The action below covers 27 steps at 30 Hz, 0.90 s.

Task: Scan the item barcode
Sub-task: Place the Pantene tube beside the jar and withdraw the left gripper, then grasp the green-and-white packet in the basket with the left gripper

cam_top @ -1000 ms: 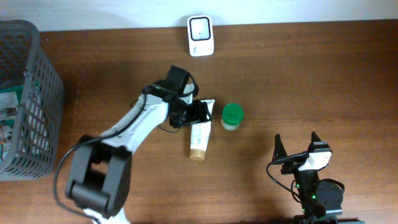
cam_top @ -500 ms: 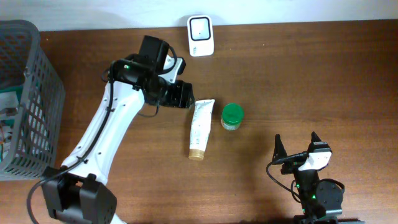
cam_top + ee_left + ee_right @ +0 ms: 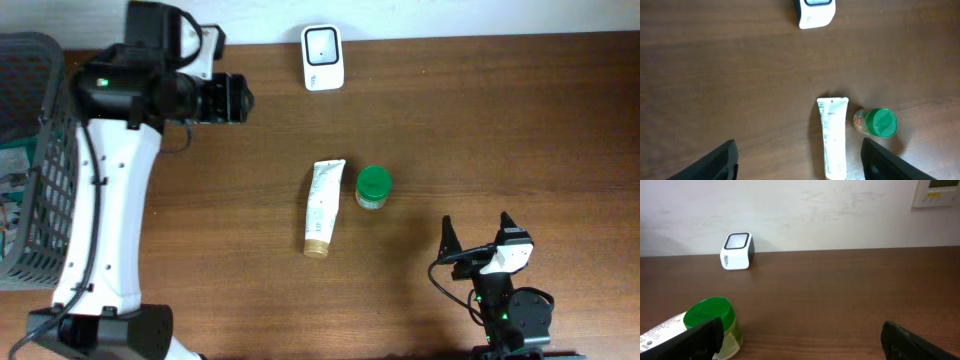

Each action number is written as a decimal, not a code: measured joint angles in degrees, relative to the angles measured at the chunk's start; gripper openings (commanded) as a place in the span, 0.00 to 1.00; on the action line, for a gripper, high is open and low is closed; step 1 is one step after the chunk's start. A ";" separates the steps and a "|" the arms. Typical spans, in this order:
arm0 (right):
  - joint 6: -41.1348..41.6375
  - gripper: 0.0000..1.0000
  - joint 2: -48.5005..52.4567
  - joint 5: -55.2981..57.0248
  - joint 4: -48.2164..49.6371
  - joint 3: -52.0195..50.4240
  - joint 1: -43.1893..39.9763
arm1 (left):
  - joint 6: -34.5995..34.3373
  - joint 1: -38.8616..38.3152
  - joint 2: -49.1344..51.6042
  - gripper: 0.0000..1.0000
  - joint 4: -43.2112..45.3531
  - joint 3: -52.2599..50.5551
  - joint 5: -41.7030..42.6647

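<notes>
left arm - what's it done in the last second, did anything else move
The left end effector drew back from the top end of the white tube and swung away toward the basket and the table's far edge. It is open and carries nothing. The tube lies flat where it was, beside the green-lidded jar. The scanner and the open right end effector are unchanged.

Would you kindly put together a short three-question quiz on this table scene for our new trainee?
1. True or false: the white tube lies flat on the table, untouched.
2. Which stands closest beside the tube? A) jar B) basket C) scanner
3. Fill in: the jar's lid is ___.
Key: 1 true; 2 A; 3 green.
</notes>
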 measured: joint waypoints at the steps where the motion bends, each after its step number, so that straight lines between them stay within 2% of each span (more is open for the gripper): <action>1: 0.00 0.98 0.00 0.00 0.00 0.00 0.00 | 0.00 1.09 0.00 0.78 -0.37 2.08 -0.04; 4: -0.02 0.98 0.00 0.02 0.00 0.00 0.00 | -1.40 11.69 -0.39 0.72 -0.44 9.55 -0.09; 6: 0.00 0.98 0.00 0.02 0.00 0.00 0.00 | -5.03 21.42 -0.39 0.72 -0.59 10.36 -0.83; 9: 0.04 0.98 0.00 -0.02 0.00 0.00 0.00 | -12.48 34.88 -0.39 0.72 -1.05 10.36 -8.76; 12: 0.02 0.98 0.00 0.00 0.00 0.00 0.00 | -14.45 43.67 0.09 0.74 -0.31 7.28 -15.93; 13: 0.00 0.98 0.00 0.00 0.00 0.00 0.00 | -14.60 45.51 1.49 0.71 0.24 5.31 -17.35; 16: 0.00 0.98 0.00 -0.02 0.00 0.00 0.00 | -9.18 47.01 8.85 0.70 4.31 1.38 -18.40; 18: -0.02 0.98 0.00 0.00 0.00 0.00 0.00 | 1.86 47.10 15.96 0.71 8.61 1.14 -18.78; 22: 0.02 0.98 0.00 0.00 0.00 0.00 0.00 | 14.84 47.10 24.04 0.72 11.82 1.05 -16.39; 27: 0.00 0.98 0.00 0.00 0.00 0.00 0.00 | 22.60 47.10 29.97 0.69 19.26 0.92 -17.20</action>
